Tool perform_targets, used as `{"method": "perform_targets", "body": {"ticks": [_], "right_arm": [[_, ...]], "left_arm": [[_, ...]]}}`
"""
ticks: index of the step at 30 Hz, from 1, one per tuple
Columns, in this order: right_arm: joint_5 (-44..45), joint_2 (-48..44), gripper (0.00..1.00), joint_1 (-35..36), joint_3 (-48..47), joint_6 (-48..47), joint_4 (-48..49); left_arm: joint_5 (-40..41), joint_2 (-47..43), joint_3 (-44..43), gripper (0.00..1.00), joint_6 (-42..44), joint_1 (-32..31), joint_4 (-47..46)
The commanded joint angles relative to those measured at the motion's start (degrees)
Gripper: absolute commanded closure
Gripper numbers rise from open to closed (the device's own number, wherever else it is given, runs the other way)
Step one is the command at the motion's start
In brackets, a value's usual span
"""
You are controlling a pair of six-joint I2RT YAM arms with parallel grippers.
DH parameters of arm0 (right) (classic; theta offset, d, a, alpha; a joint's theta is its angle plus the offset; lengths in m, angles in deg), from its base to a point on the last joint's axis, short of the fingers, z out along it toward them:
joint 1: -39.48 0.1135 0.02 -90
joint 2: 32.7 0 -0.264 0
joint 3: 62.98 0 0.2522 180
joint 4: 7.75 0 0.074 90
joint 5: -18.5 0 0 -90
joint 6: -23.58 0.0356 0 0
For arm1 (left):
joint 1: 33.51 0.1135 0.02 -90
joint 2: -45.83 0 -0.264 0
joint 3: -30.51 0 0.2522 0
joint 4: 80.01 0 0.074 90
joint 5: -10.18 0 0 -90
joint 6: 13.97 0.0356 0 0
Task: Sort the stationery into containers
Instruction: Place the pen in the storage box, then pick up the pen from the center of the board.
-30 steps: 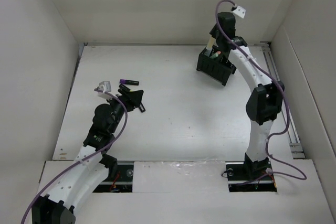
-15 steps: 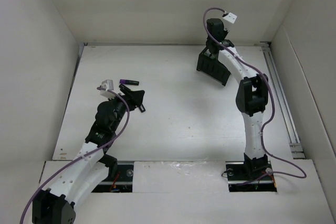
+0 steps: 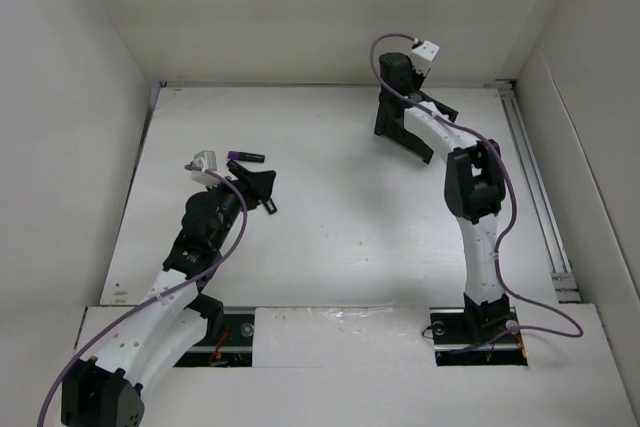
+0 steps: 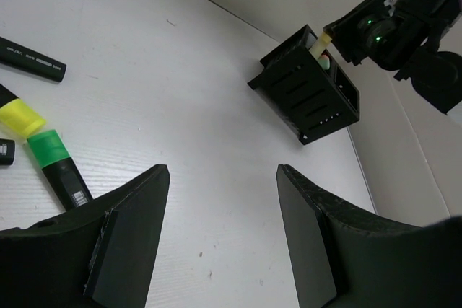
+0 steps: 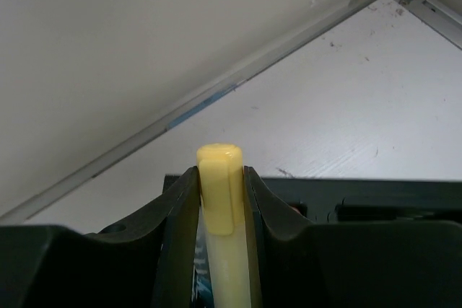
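Note:
My right gripper (image 5: 220, 172) is shut on a pale yellow highlighter (image 5: 219, 192), cap up, right above the black organiser box (image 5: 375, 194). In the top view this gripper (image 3: 393, 95) hangs over the box (image 3: 412, 133) at the far right of the table. In the left wrist view the box (image 4: 307, 99) stands tilted, with the yellow pen (image 4: 324, 37) at its far corner. My left gripper (image 4: 222, 172) is open and empty, low over the table (image 3: 256, 187). To its left lie a green-capped marker (image 4: 54, 160), a yellow cap (image 4: 19, 117) and a black marker (image 4: 32, 60).
A purple-and-black marker (image 3: 245, 156) lies just beyond the left gripper. White walls close in the table on the left, back and right. A metal rail (image 3: 535, 172) runs along the right edge.
My right gripper has swung left and turned over the organiser, still holding the yellow highlighter. The left arm has barely moved.

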Motion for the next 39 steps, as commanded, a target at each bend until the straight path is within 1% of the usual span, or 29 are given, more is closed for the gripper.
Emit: {"method": "perform_targets", "body": {"ticks": [1, 2, 3, 6, 7, 9, 10, 11, 13, 15, 16, 17, 19, 20, 21, 22, 23, 24, 25, 26, 27, 28, 31, 32, 34, 35, 36, 38, 39], "right_arm": [[4.2, -3.4, 0.74, 2.0, 2.3, -0.7, 4.5], [4.2, -4.9, 0.74, 2.0, 3.5, -0.2, 4.5], [4.2, -6.0, 0.7, 2.7, 4.4, 0.5, 4.5], [3.0, -10.4, 0.56, 4.1, 8.0, 0.5, 5.8], [3.0, -11.4, 0.48, 4.1, 8.0, 1.0, 5.8], [2.4, -14.9, 0.4, 4.7, 10.2, 1.0, 5.8], [1.4, -16.4, 0.33, 5.5, 11.2, 2.3, 5.8], [-0.3, -17.9, 0.31, 5.5, 12.2, 2.9, 5.8], [-0.8, -22.1, 0.27, 7.3, 15.3, 4.0, 5.8], [-3.7, -24.5, 0.27, 8.1, 17.0, 5.3, 5.8], [-4.6, -27.2, 0.27, 8.8, 19.3, 5.9, 5.8], [-5.7, -28.5, 0.34, 9.3, 20.7, 7.9, 5.3], [-13.8, -31.2, 0.47, 10.2, 26.0, 9.4, 5.3], [-18.6, -33.3, 0.56, 10.8, 27.6, 10.8, 5.3], [-23.8, -33.9, 0.79, 10.8, 29.2, 11.4, 5.3], [-33.9, -33.9, 0.87, 11.7, 30.5, 11.4, 5.9], [-37.7, -32.5, 0.92, 12.4, 31.4, 11.9, 6.4], [-39.9, -31.2, 1.0, 13.5, 31.4, 11.9, 6.4], [-41.1, -29.8, 1.0, 14.9, 31.4, 11.9, 6.4], [-41.1, -28.3, 1.0, 18.0, 30.7, 11.9, 5.7], [-41.1, -25.3, 1.0, 19.7, 30.0, 11.0, 4.8], [-41.1, -23.7, 1.0, 21.4, 29.0, 11.0, 4.1], [-40.6, -18.3, 1.0, 26.2, 25.8, 10.5, 2.6], [-42.5, -17.3, 0.96, 27.1, 25.2, 10.5, 2.6], [-44.5, -14.2, 0.82, 29.1, 23.4, 10.5, 2.6], [-45.2, -13.0, 0.66, 29.8, 22.5, 10.5, 2.6], [-45.8, -11.9, 0.58, 31.0, 21.3, 10.5, 2.1], [-45.8, -8.1, 0.42, 32.1, 16.4, 10.5, -0.5], [-45.1, -6.8, 0.39, 32.1, 14.5, 10.5, -1.7]], "left_arm": [[0.5, -1.3, -2.0, 0.42, 0.8, 0.0, -2.7], [0.5, -1.3, -2.0, 0.42, 0.8, 0.0, -2.7], [0.5, -1.3, -2.0, 0.42, 0.8, 0.0, -2.7], [0.5, -1.3, -2.0, 0.42, 0.8, 0.0, -2.2], [0.5, -1.9, -2.0, 0.42, 0.8, 0.0, -2.7], [2.1, -1.9, -2.0, 0.42, 0.3, 0.0, -2.7], [2.6, -1.9, -2.0, 0.42, 0.2, 0.0, -2.1], [2.6, -1.9, -2.0, 0.42, 0.2, 0.0, -1.5], [2.6, -1.9, -2.0, 0.42, 0.2, 0.0, -1.5], [5.2, -1.9, -1.4, 0.42, 0.2, 0.0, -1.5], [5.9, -1.9, -1.4, 0.42, -0.3, 0.0, -1.5], [6.4, -1.1, -1.4, 0.44, -0.3, 0.0, -1.5], [6.4, -0.2, -1.9, 0.46, -0.3, 0.0, -1.0], [7.0, 0.6, -1.9, 0.48, -0.3, 0.0, -1.0], [7.8, 1.2, -1.9, 0.49, -0.3, 0.0, -1.0], [9.7, 1.2, -1.9, 0.51, -0.3, 0.0, -1.0], [10.9, 1.8, -1.9, 0.52, -0.3, 0.0, -0.4], [11.8, 1.8, -1.9, 0.53, -0.3, 0.0, 0.2], [12.3, 1.8, -2.5, 0.55, -0.3, 0.0, 1.0], [12.9, 1.8, -2.5, 0.55, -0.3, 0.0, 1.0], [12.9, 1.8, -2.5, 0.57, -0.3, 0.5, 1.5], [14.5, 1.0, -2.5, 0.58, -0.3, 0.5, 1.5], [16.2, -1.2, -3.1, 0.58, -0.3, 0.5, 4.1], [17.5, -1.9, -3.1, 0.58, -0.3, 0.5, 4.1], [18.8, -3.3, -2.3, 0.58, -0.9, 0.5, 4.7], [19.4, -4.5, -2.3, 0.56, -0.9, 0.5, 4.7], [20.0, -5.0, -2.3, 0.55, -0.9, 0.5, 4.7], [20.1, -5.7, -1.8, 0.55, -0.9, 0.5, 4.7], [20.1, -6.5, -1.8, 0.54, -0.9, 0.5, 4.7]]}}
